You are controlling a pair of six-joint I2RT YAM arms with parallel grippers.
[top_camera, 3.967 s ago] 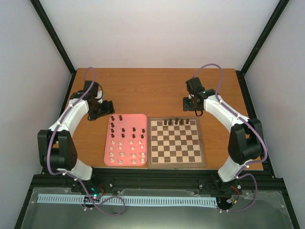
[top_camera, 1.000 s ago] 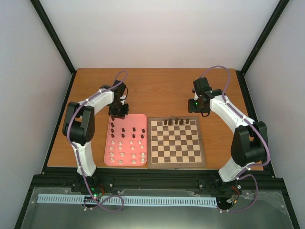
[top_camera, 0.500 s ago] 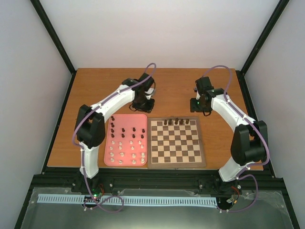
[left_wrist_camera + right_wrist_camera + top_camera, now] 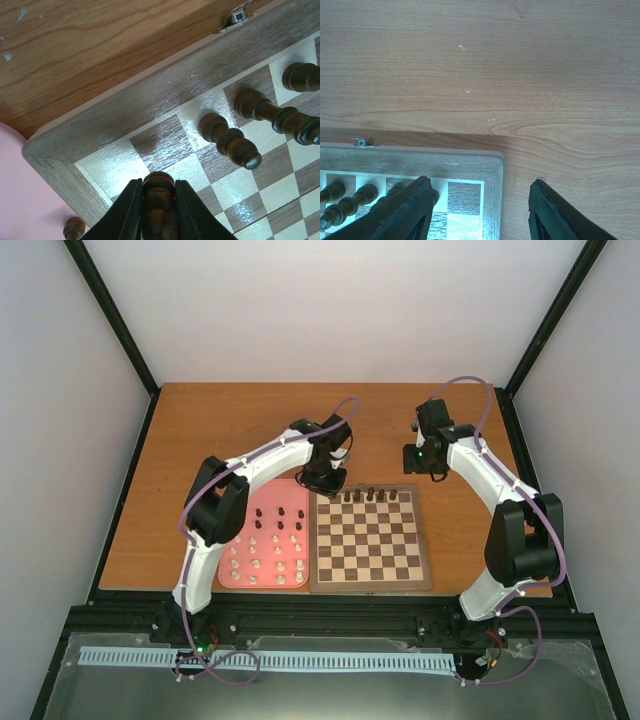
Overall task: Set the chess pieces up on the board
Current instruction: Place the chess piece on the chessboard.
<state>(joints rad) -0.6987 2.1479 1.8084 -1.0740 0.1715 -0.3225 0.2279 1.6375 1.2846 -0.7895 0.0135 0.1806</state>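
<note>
The board lies right of centre, with several dark brown chess pieces standing along its far row. My left gripper hovers over the board's far-left corner, shut on a dark brown piece clamped between its fingers. Five dark pieces stand to its right on the far squares. My right gripper hangs open and empty over the board's far-right corner. Dark pieces show behind its left finger.
A pink tray sits against the board's left side, with dark pieces and cream-white pieces standing in rows. A small metal clasp is on the board's far edge. Bare wooden table stretches behind.
My left arm has swung right from the tray's far-left corner to the board's far-left corner, carrying the dark piece. The right gripper has shifted slightly.
</note>
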